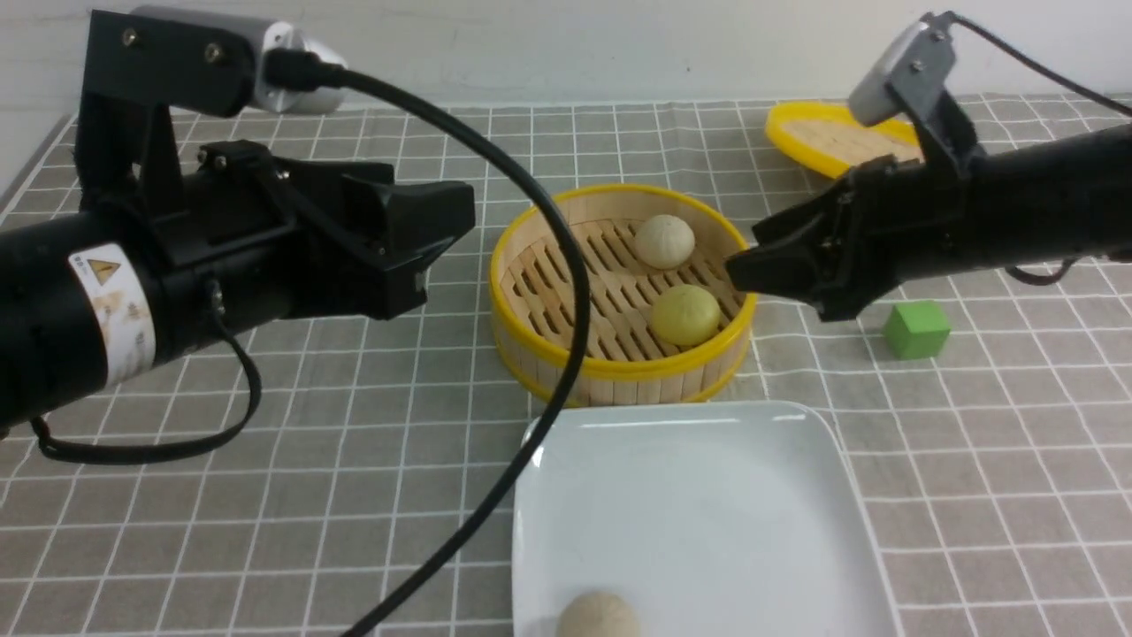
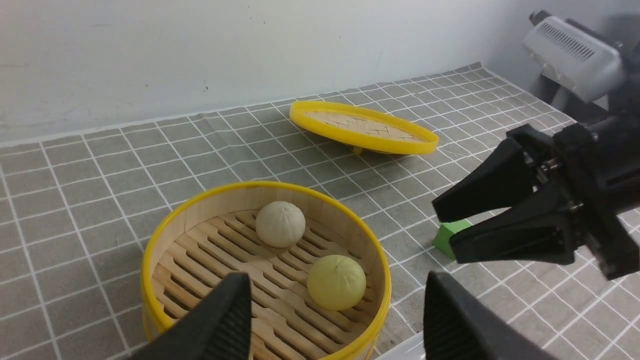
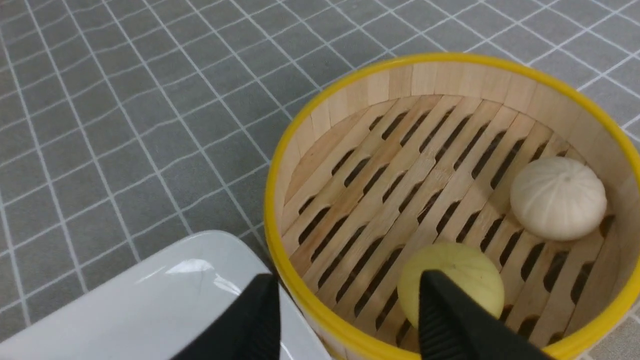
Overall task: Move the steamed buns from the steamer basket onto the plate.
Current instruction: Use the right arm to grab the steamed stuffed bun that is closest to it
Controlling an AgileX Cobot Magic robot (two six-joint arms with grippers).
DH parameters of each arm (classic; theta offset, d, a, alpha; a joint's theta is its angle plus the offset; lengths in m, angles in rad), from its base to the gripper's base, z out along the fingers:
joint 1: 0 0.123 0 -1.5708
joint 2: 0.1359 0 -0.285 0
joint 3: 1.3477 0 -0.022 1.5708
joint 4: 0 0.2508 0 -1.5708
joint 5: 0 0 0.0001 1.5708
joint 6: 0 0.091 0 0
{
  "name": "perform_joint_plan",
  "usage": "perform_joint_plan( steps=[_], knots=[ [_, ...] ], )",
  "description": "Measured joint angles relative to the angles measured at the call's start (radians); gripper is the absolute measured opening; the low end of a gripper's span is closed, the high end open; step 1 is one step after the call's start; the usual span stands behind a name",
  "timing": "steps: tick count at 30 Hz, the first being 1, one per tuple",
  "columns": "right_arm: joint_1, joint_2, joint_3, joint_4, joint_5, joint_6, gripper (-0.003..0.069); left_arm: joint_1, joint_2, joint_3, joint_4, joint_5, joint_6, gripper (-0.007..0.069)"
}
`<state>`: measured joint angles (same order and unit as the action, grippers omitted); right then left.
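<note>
Front view: right tool, parted and empty, hangs at the basket rim, yellow bun just leftward; left tool, also spread empty, sits farther. Another bun lies on the plate.

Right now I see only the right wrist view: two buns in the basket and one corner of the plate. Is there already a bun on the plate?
Observer: Yes, one bun lies on the plate, at its near edge.
Operator: And what is at my left?
Observer: The left claw hangs open and empty, to the left of the basket.
Operator: Is anything loose at the other side?
Observer: A green cube sits on the cloth to the right of the basket, apart from it.
</note>
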<state>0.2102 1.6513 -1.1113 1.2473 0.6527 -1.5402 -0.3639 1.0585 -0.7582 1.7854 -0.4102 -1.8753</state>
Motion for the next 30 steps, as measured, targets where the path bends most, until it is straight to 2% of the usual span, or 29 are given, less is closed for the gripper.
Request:
perform_joint_plan(
  steps=[6,11,19,30],
  knots=[
    [0.043,0.099,-0.013,-0.005,-0.111,-0.064,0.0386,0.0,0.0,0.0,0.0,0.003,0.0,0.047],
    [0.047,0.175,-0.065,-0.004,-0.142,-0.083,0.0386,0.0,0.0,0.0,-0.001,0.003,0.0,0.047],
    [0.047,0.249,-0.161,-0.012,-0.147,-0.085,0.0386,0.0,0.0,0.0,-0.001,0.003,0.0,0.0465],
    [0.047,0.288,-0.17,-0.019,-0.119,-0.086,0.0386,0.0,0.0,0.0,-0.001,0.003,0.0,0.0463]
  ],
)
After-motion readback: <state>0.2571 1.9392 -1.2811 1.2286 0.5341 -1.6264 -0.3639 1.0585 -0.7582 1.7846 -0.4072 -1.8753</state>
